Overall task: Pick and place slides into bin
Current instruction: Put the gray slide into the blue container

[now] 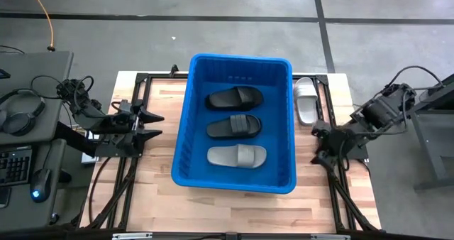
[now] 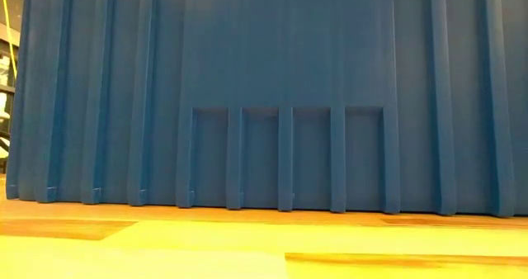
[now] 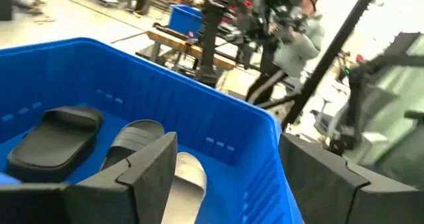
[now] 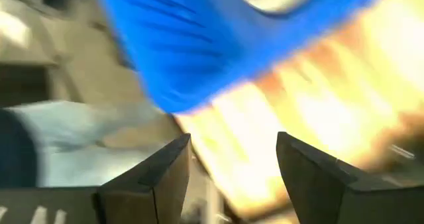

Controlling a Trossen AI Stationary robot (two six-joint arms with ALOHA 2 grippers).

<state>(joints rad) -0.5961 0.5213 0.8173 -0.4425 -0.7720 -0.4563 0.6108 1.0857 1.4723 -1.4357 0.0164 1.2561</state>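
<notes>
We see the blue bin [image 1: 235, 62] standing in the middle of the wooden table [image 1: 156, 197], between our two arms. Three slides lie side by side inside it: a black slide [image 1: 235, 98] toward the far wall, a second black slide [image 1: 233, 126] in the middle, and a grey slide [image 1: 237, 156] nearest the front wall. A fourth, white slide [image 1: 306, 100] lies on the table outside the bin, just beside its right wall and just ahead of the right pincer [image 1: 318, 142].

The left pincer [image 1: 150, 125] hangs beside the bin's left wall, its fingers spread wide with nothing between them; past its fingers [image 3: 142, 174] we look over the bin's rim onto the slides inside. The right pincer moves high up at the bin's right side, near the white slide but apart from it; its fingers [image 4: 156, 177] also stand wide apart and hold nothing. In the low view the bin's ribbed wall [image 2: 264, 97] fills nearly everything above the tabletop
</notes>
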